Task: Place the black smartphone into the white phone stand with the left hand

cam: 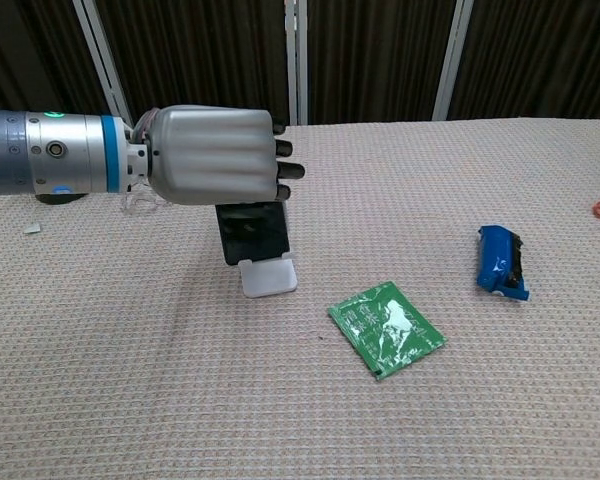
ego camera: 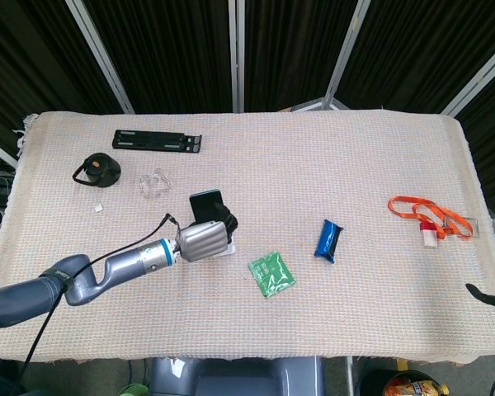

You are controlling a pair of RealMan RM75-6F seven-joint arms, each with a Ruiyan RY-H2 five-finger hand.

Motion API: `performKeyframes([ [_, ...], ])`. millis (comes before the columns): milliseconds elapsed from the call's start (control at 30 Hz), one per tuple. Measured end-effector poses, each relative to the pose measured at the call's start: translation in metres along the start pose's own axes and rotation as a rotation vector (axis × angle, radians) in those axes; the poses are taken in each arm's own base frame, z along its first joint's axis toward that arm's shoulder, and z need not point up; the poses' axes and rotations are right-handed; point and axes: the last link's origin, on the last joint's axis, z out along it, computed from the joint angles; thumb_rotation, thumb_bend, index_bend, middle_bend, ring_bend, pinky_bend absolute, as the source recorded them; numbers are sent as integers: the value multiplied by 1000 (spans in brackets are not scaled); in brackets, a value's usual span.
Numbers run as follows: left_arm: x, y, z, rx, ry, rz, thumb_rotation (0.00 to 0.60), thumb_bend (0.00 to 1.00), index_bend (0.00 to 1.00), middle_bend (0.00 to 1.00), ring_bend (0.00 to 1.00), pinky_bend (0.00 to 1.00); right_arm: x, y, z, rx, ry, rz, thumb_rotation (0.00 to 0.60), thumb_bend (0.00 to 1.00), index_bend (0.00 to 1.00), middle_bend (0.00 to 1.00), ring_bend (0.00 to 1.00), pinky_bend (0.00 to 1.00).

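Note:
My left hand grips the top of the black smartphone. The phone stands nearly upright, its lower edge down on the white phone stand, whose base pokes out in front of it. The hand covers the phone's upper part in the chest view, so only its lower half shows below the fingers. My right hand shows only at the far right edge of the head view.
A green sachet lies just right of the stand and a blue packet further right. At the far left lie a black rail, a black cap and a clear clip. An orange lanyard lies far right.

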Motion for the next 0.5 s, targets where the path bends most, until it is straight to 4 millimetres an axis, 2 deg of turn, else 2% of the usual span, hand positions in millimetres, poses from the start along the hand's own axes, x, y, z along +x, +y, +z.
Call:
performKeyframes([
  [100, -2, 1, 0, -3, -19, -8, 600, 0, 9, 0, 0, 147, 0, 0, 0, -2, 0, -5, 600, 0, 0, 0, 0, 0],
  [333, 0, -4, -2, 20, -39, 5, 600, 0, 0, 0, 0, 110, 0, 0, 0, 0, -1, -4, 600, 0, 0, 0, 0, 0],
  [500, 7, -14, -9, 95, -11, -55, 600, 0, 0, 0, 0, 2, 0, -1, -1, 3, 0, 3, 600, 0, 0, 0, 0, 0],
])
